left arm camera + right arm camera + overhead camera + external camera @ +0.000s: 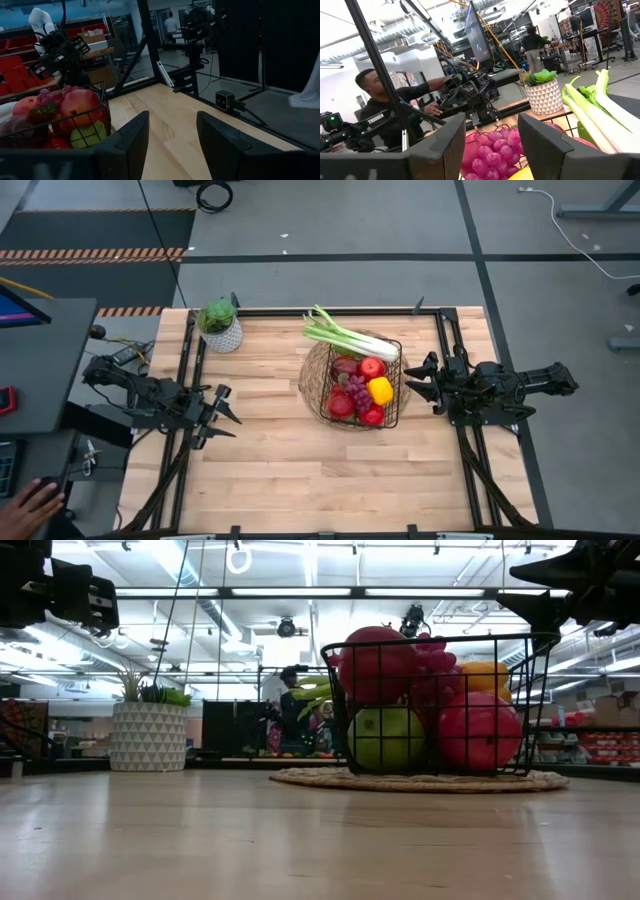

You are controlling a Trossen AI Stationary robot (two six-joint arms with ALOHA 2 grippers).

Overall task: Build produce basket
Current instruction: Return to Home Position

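**Task item position.** The basket (400, 395) stands on the round woven mat (308, 375), right of centre on the table (270, 470) in the high view. It is loaded. Seen from above, it holds a red apple (372, 367), purple grapes (355, 388), a yellow pepper (380, 391) and more red pieces along the near side. The leek (345, 335) lies across the far rim. Its green leaves project past the basket toward the potted plant (220, 330), which stands apart near the far left corner.

In the low view, a green round fruit (385, 738) sits at the bottom of the basket behind the wire. Red fruit and grapes are piled up to rim height and slightly above it.

**Left gripper** (228, 412). It sits over the left edge of the table, well apart from the basket. The fingers (132, 140) are spread, and only bare tabletop shows between them. Nothing is held.

**Right gripper** (415, 378). It sits just beside the right side of the basket and points at it. The low view shows it above the basket rim. The fingers (542, 145) are spread and hold nothing. The grapes and the pale leek stalks show beyond them.

**Surroundings.** In the right wrist view, a person (385, 107) sits beyond the left arm with one arm stretched toward it. In the high view, a hand (35, 505) shows at the lower left corner, off the table.
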